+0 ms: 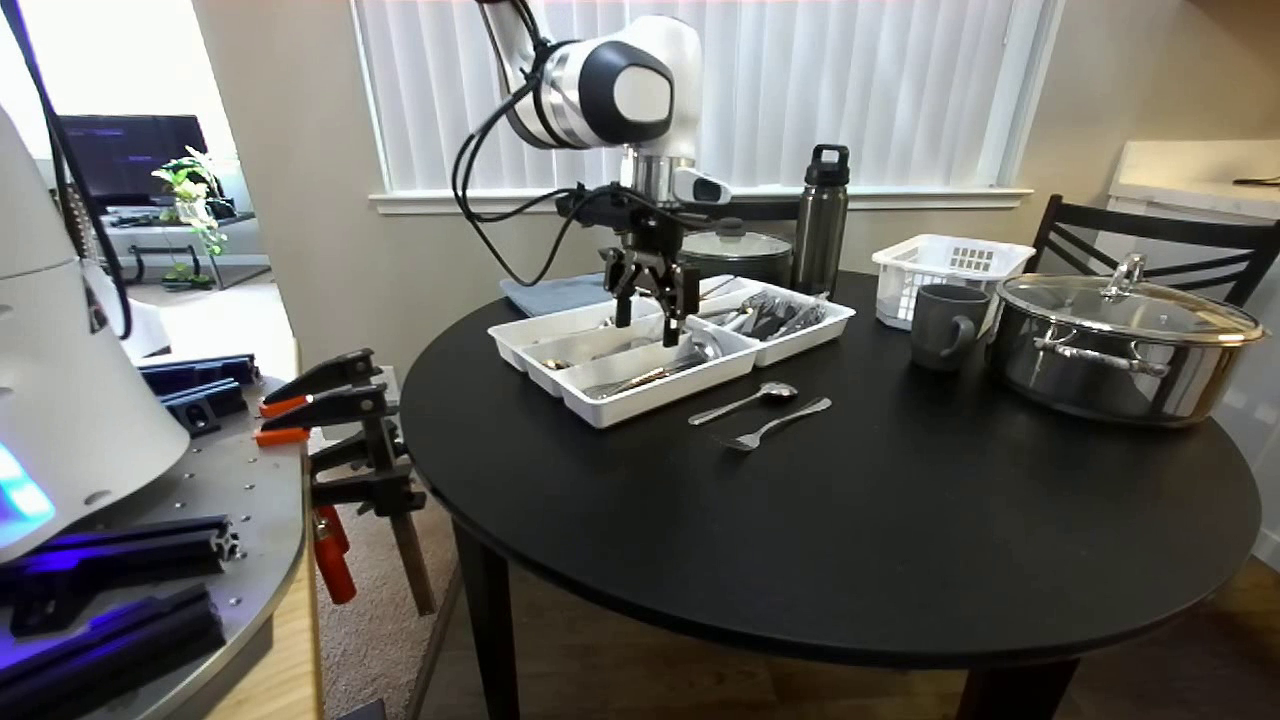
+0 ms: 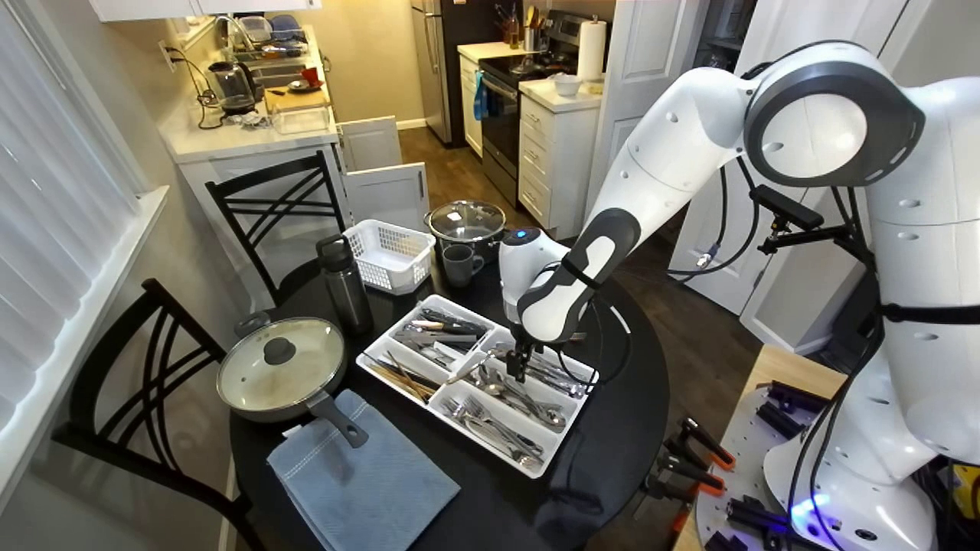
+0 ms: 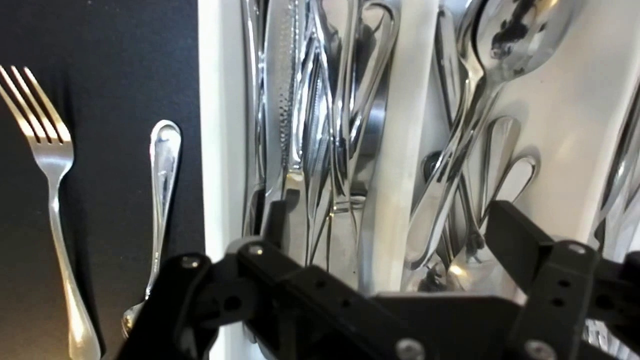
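The gripper (image 1: 647, 323) is held pointing down above the white cutlery tray (image 1: 680, 388), its jaws spread wide apart. In the wrist view, one fingertip (image 3: 275, 222) is seen over the knives (image 3: 277, 100) and the opposite one over the spoons (image 3: 520, 45), these two compartments being parted by a white divider (image 3: 407, 150). Further compartments are taken up by forks (image 2: 494, 432) and wooden chopsticks (image 2: 404, 379), as shown in an exterior view. Just beside the tray, on the black table (image 1: 900, 520), a loose spoon (image 3: 162, 185) is laid, and a loose fork (image 3: 54, 159) is laid near it, farther out; the loose spoon's bowl is partly hidden by the gripper in the wrist view. A grey mug (image 1: 940, 335) is set just beside a lidded pot (image 1: 1100, 385), near a white basket (image 2: 398, 275) and a dark bottle (image 1: 820, 235). A lidded pan (image 2: 268, 383) is placed next to a folded blue cloth (image 2: 367, 486), over whose edge its handle is seen.
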Tool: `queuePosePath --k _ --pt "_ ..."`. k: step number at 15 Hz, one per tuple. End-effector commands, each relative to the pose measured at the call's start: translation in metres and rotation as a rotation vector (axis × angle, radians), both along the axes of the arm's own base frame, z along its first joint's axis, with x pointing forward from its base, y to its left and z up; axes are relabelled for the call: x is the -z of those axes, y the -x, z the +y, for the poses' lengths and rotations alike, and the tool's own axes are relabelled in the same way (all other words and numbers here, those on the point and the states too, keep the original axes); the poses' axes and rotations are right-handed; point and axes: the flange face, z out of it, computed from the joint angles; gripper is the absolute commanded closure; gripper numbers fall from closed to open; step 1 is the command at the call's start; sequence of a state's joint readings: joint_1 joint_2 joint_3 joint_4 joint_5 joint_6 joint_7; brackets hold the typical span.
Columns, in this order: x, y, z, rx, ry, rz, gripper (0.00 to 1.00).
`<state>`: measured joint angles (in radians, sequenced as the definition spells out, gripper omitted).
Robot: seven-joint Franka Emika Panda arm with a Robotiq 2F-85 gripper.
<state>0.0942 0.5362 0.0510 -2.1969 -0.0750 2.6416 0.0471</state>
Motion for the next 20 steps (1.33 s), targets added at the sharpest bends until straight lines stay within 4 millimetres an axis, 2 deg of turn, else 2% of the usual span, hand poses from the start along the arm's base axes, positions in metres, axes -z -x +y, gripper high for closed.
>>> queuePosePath --k 1,6,16,17,18,20 --pt "-0.015 0.02 -0.012 0.059 -0.07 -0.081 0.0" --pt "-0.014 0.028 -0.022 0.148 -0.094 -0.076 0.0" --pt "-0.003 0.021 -0.046 0.345 -0.119 -0.046 0.02" --pt "-0.002 0.02 -0.047 0.352 -0.121 -0.04 0.26" --pt "0.0 0.02 -0.049 0.36 -0.122 -0.035 0.26" --pt "0.003 0.019 -0.052 0.382 -0.119 -0.027 0.36"
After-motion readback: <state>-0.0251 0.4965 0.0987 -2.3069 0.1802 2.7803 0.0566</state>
